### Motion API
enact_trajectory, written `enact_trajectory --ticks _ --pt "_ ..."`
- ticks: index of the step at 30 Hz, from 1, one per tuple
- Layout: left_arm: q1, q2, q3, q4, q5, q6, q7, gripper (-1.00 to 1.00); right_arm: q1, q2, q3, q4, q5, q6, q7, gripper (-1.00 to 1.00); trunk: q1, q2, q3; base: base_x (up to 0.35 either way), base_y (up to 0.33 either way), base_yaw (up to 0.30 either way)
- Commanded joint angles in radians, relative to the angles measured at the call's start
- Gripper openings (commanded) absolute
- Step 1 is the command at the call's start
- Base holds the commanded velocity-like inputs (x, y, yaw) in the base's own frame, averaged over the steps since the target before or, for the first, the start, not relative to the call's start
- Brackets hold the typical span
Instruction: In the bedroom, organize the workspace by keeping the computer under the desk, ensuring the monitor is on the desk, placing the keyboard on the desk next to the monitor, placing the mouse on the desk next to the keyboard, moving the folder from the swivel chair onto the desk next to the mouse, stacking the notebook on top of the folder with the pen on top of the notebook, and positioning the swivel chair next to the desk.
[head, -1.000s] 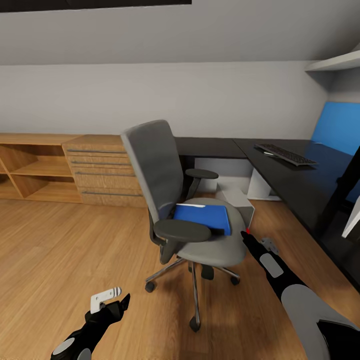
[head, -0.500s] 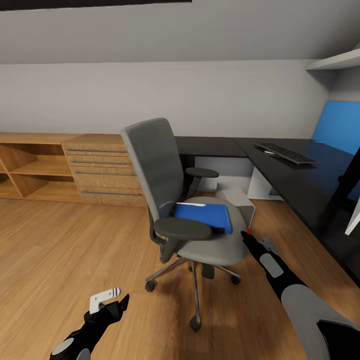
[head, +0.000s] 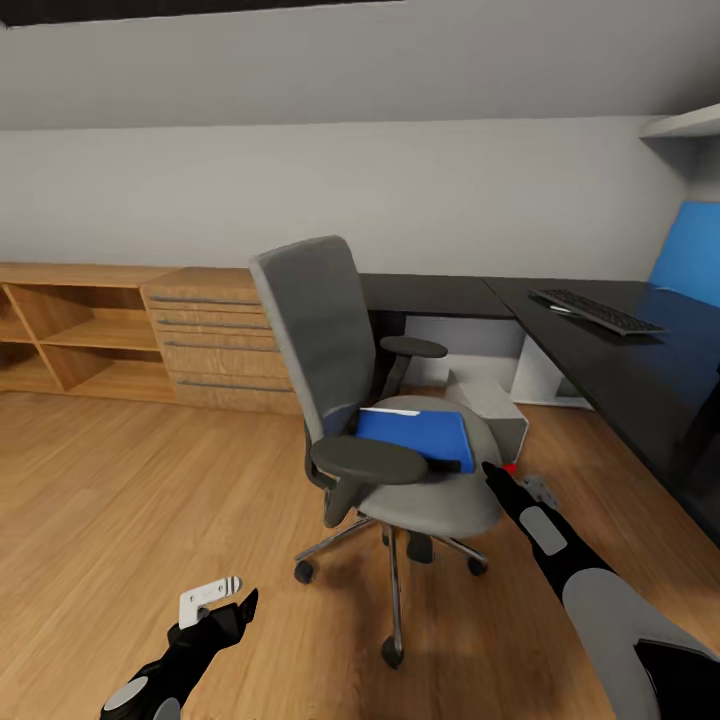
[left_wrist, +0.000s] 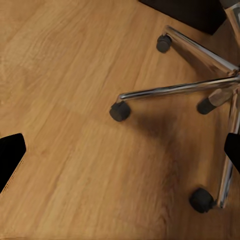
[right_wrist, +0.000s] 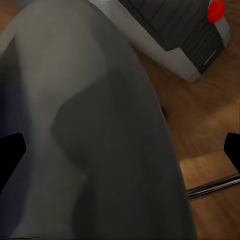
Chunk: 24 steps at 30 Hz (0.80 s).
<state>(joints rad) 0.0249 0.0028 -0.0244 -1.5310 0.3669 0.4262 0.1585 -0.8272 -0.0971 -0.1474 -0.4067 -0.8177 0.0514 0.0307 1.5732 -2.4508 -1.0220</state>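
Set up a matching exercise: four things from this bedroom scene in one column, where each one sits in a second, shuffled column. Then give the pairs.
Things
1. folder
2. keyboard
3. computer
4. swivel chair

Places
A. on the black desk top
B. on the wood floor, in front of the desk
C. on the chair's seat
D. on the floor beside the desk, standing upright

Pairs: 1-C, 2-A, 3-D, 4-B
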Motion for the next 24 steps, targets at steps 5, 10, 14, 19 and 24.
enact_trajectory --ticks 5,10,14,19,24 --pt "0.000 0.000 -0.002 -0.001 0.010 0.003 0.009 1.00 0.000 0.000 -0.001 0.000 -0.009 0.004 0.004 1.00 0.000 0.000 -0.001 0.000 0.000 0.268" --pt "0.000 0.000 -0.002 -0.001 0.010 0.003 0.009 1.00 0.000 0.001 -0.001 0.000 -0.009 0.004 0.005 1.00 0.000 0.000 -0.001 0.000 0.000 0.270" --pt "0.000 0.000 -0.002 -0.001 0.009 0.003 0.010 1.00 0.000 0.002 -0.001 0.000 -0.009 0.004 0.005 1.00 0.000 0.000 -0.001 0.000 0.000 0.269" --pt "0.000 0.000 -0.002 -0.001 0.010 0.003 0.010 1.00 0.000 0.002 -0.001 0.000 -0.009 0.004 0.005 1.00 0.000 0.000 -0.001 0.000 0.000 0.269" --pt "0.000 0.000 -0.002 -0.001 0.010 0.003 0.010 1.00 0.000 0.002 -0.001 -0.001 -0.009 0.004 0.005 1.00 0.000 0.000 -0.001 0.000 0.000 0.228"
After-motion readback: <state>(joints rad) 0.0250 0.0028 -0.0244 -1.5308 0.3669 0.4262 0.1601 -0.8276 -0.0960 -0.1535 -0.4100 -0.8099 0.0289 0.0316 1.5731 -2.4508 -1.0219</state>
